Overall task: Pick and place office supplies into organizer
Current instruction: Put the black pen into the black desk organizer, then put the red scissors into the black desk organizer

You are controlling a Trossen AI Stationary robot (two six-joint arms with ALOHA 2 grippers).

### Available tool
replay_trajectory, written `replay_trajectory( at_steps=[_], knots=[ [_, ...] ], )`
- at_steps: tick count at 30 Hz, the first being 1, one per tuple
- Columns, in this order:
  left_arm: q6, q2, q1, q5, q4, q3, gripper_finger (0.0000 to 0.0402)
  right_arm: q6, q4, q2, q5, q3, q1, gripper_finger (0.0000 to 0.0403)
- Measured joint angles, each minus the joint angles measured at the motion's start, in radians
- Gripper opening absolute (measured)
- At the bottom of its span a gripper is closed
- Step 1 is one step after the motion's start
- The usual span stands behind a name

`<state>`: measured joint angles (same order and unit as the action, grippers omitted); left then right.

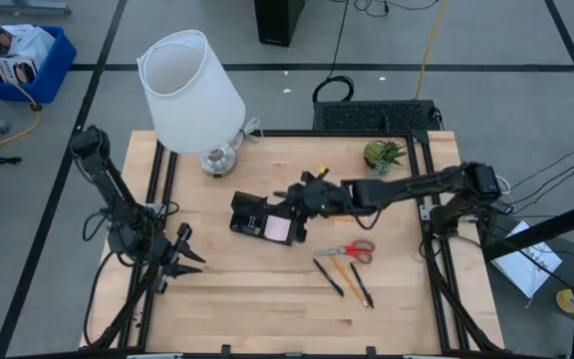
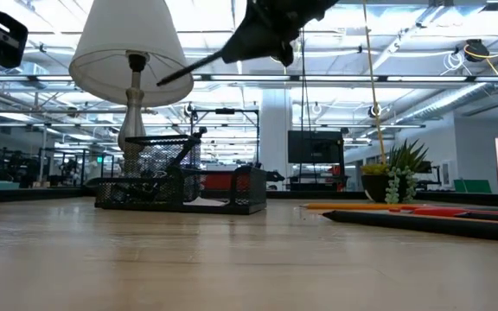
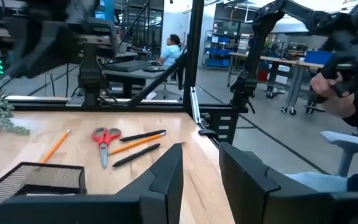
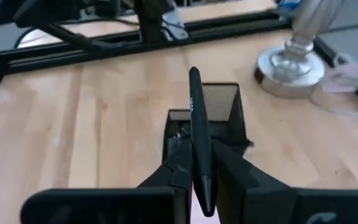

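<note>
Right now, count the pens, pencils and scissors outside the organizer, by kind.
Pens: 3, including one pen held in the right gripper
Pencils: 2
Scissors: 1
Total: 6

The right arm reaches from the table's right edge across toward the middle, stretched long and nearly level, its right gripper (image 4: 194,165) raised above the table with the jaws closed on a black pen (image 4: 197,134). The left arm is folded at the left edge, its left gripper (image 3: 201,171) raised near the front; its jaws seem slightly parted.
</note>
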<state>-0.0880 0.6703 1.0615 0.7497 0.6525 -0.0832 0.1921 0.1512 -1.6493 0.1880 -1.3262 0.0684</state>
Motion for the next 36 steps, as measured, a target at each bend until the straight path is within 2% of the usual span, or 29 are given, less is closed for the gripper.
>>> replay_trajectory(
  at_steps=[4, 10, 15, 20, 26, 29, 36],
  knots=[
    [0.009, -0.024, 0.000, -0.040, 0.003, 0.016, 0.0108, 0.021, 0.028, -0.011, -0.039, -0.002, -0.048, 0.0032],
    [0.011, -0.030, 0.000, -0.043, 0.004, 0.021, 0.0108, 0.011, 0.047, -0.072, -0.088, -0.013, -0.085, 0.0031],
    [0.014, -0.029, 0.000, -0.043, -0.006, 0.021, 0.0108, -0.022, 0.113, -0.163, -0.113, -0.111, -0.096, 0.0033],
    [0.008, -0.029, 0.000, -0.043, -0.006, 0.021, 0.0108, -0.057, 0.210, -0.243, -0.090, -0.237, -0.104, 0.0042],
    [-0.002, -0.029, 0.000, -0.043, -0.022, 0.021, 0.0108, -0.092, 0.258, -0.268, -0.111, -0.292, -0.121, 0.0043],
    [-0.004, -0.029, 0.000, -0.038, -0.034, 0.020, 0.0108, -0.108, 0.230, -0.269, -0.113, -0.292, -0.119, 0.0069],
    [-0.010, -0.029, 0.000, -0.032, -0.036, 0.020, 0.0108, -0.123, 0.195, -0.268, -0.112, -0.292, -0.120, 0.0156]
  ],
)
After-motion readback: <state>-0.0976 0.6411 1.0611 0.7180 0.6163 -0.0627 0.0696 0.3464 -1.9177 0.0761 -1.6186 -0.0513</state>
